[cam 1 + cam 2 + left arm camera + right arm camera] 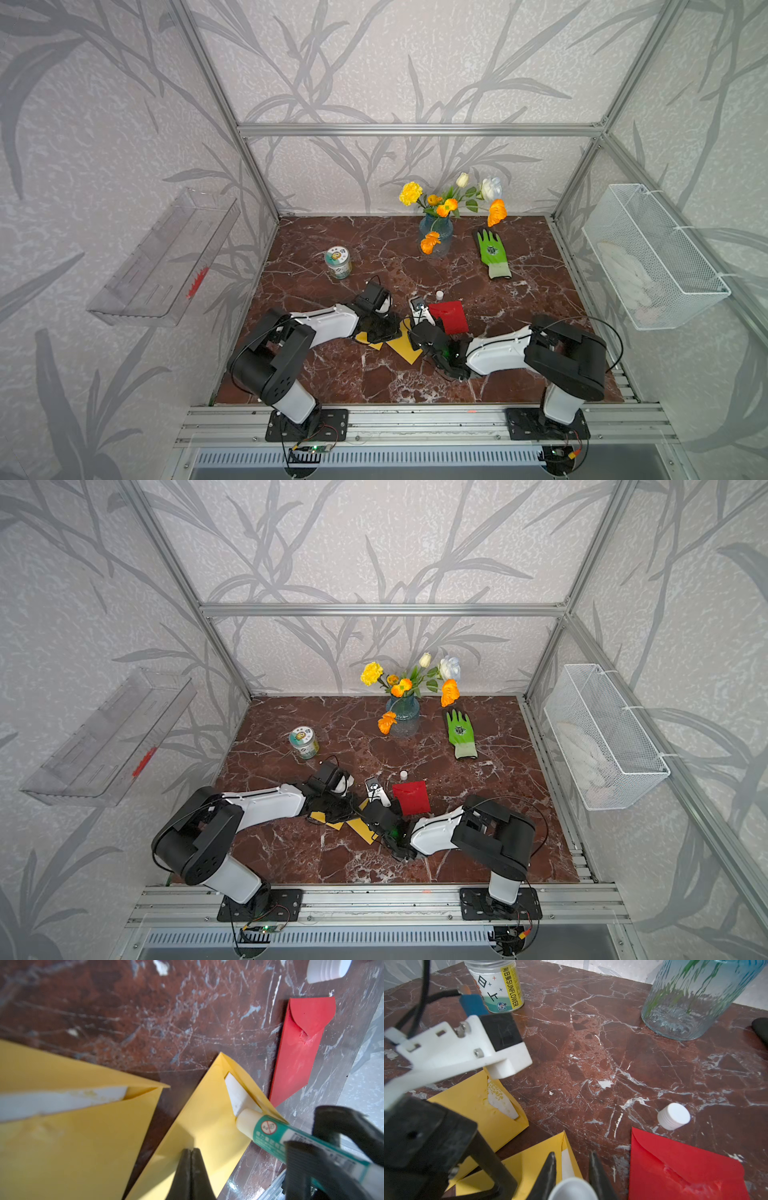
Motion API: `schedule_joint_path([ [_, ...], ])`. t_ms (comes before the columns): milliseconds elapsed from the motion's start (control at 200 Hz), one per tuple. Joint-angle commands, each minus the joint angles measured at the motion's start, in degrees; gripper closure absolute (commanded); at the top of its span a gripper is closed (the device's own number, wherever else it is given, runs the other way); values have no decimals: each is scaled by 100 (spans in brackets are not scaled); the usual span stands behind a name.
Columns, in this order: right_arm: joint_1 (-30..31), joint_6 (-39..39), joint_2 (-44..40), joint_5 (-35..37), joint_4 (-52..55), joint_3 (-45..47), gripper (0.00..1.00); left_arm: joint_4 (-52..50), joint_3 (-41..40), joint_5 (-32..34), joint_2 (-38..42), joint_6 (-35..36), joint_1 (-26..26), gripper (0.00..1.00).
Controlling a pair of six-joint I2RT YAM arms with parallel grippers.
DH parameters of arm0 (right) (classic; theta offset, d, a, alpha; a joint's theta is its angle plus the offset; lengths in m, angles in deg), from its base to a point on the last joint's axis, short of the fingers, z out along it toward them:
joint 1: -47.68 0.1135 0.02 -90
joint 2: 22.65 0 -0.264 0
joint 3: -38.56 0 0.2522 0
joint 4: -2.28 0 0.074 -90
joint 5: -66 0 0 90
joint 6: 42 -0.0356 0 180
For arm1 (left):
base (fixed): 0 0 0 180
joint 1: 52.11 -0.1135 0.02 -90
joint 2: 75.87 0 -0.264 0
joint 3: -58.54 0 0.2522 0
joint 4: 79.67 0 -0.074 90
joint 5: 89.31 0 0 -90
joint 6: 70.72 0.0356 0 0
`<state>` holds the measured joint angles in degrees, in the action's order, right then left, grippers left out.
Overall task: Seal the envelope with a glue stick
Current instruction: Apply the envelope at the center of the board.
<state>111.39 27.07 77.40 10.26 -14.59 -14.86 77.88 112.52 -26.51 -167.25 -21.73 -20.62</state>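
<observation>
half done, i judge: lower right of frame, right gripper (324, 1142) clamps the glue stick (291, 1136), tip on the white strip of the yellow envelope (197, 1126); left gripper (191, 1159), jaws together, pins it; folding remains.

We count two yellow envelopes (62, 1147) (203, 1126), one red envelope (297, 1059) and one glue stick (274, 1132). We see one cap (673, 1115), one jar (338, 262), one vase (436, 235) and one glove (492, 253).

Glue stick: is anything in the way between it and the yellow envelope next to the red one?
Nothing visible. The right gripper holds the uncapped glue stick with its tip against the yellow envelope's white strip. Its cap lies apart, beside the red envelope.
</observation>
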Motion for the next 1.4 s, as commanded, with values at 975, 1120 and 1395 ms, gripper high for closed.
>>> schedule_joint_path([
  [975,28,-336,101,88,246,319,100,-643,-192,515,-387,41,-2,98],
  [1120,28,-298,103,253,341,361,100,-651,-174,515,-413,41,-7,98],
  [1395,24,-167,-192,172,431,332,100,-697,-138,514,-442,58,-16,98],
])
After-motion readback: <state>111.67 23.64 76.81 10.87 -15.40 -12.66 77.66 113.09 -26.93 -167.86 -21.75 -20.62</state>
